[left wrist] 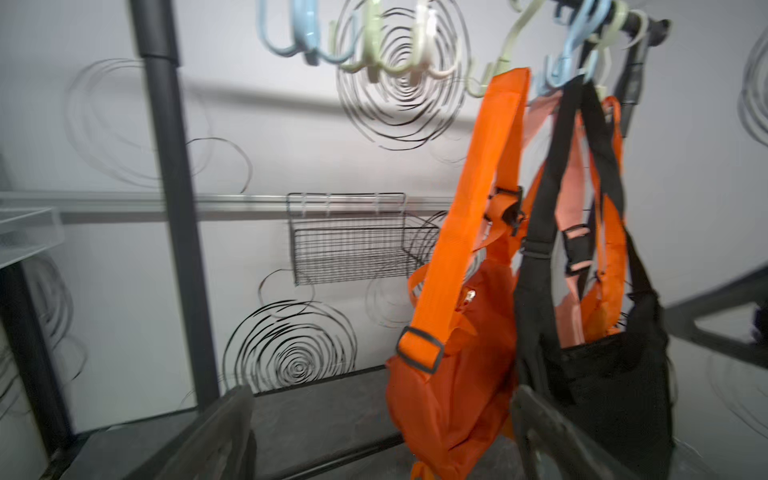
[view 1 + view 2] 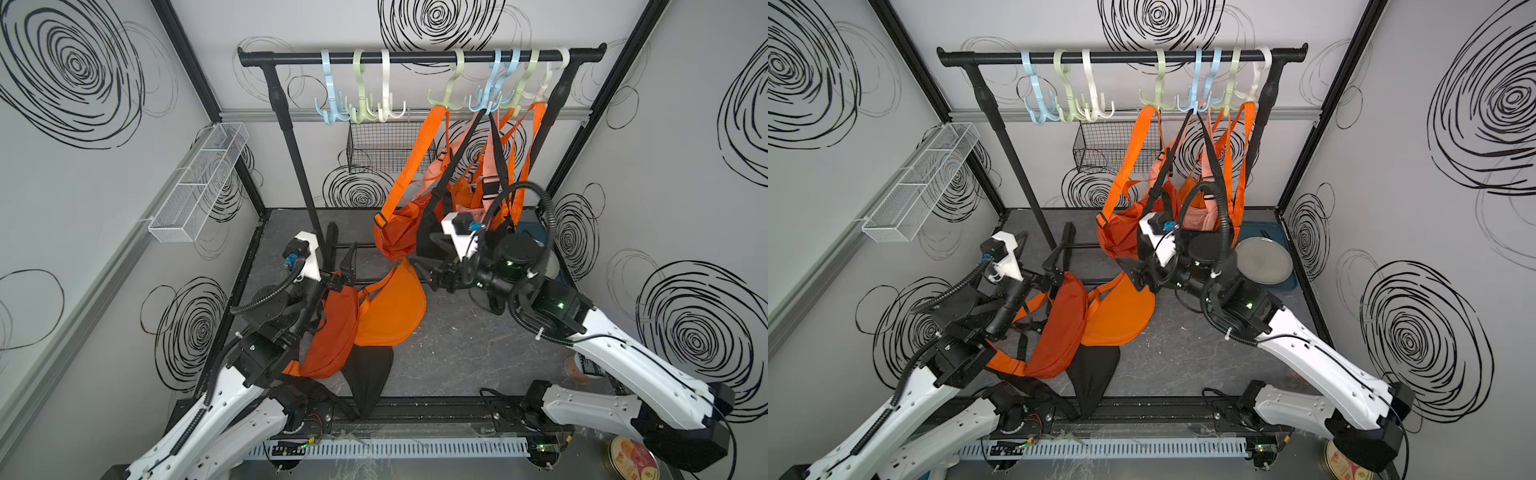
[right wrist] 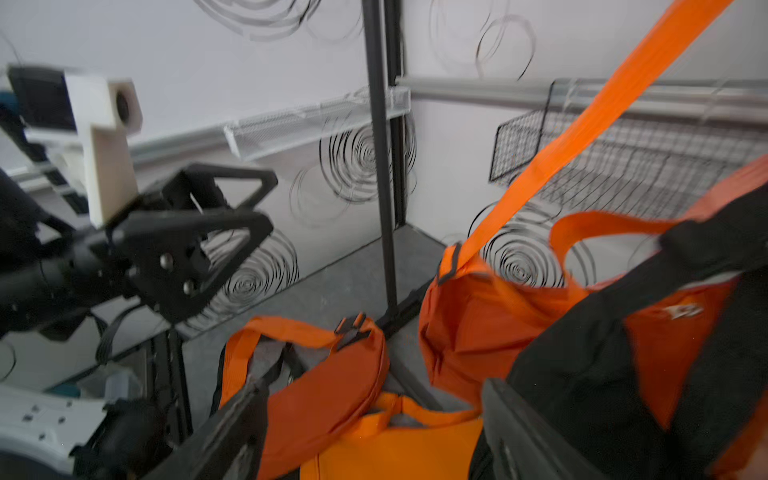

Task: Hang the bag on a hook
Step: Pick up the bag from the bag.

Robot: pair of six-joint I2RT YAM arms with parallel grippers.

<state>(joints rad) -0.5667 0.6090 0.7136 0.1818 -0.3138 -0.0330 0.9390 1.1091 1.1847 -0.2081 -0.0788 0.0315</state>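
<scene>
- Setting: a walled cell with swirl-printed panels and a grey floor mat (image 2: pixel 457 353). A black rail (image 2: pixel 415 56) spans the back and carries a row of plastic hooks.
- Task item: the black bag (image 1: pixel 602 382) hangs below the rail, toward the right arm's end, with its strap over a blue hook (image 2: pixel 484 104). An orange bag (image 2: pixel 395 237) and a pink bag (image 2: pixel 1200 216) hang directly beside it. How deep the strap sits in the prong cannot be told.
- Right gripper (image 3: pixel 374 411): the fingers are spread wide with nothing between them, and one finger is just beside the black bag's body.
- Hazard: a finger catching fabric or a strap on withdrawal would lift the strap off the prong and drop the bag.
- Hazard: the straps below that end of the rail overlap. A tug on one is likely to swing the neighbouring bags and may unseat them.
- Left gripper (image 2: pixel 348 268): the fingers are fully spread and empty. It sits in front of the rail's upright (image 2: pixel 291 137) on the left arm's side, above a dark orange bag (image 2: pixel 336 332).
- Floor stock: the dark orange bag, a bright orange bag (image 2: pixel 390 311) and a second black bag (image 2: pixel 368 374) lie overlapping in front of the rail.
- Hazard: a grasp there may take two straps or drag a neighbouring bag along.
- Hazard: the left arm crosses over the dark orange bag, so a loose strap could loop round a link.
- Free hooks (image 2: pixel 388 110) hang near the upright. A wide swing toward them risks striking it.
</scene>
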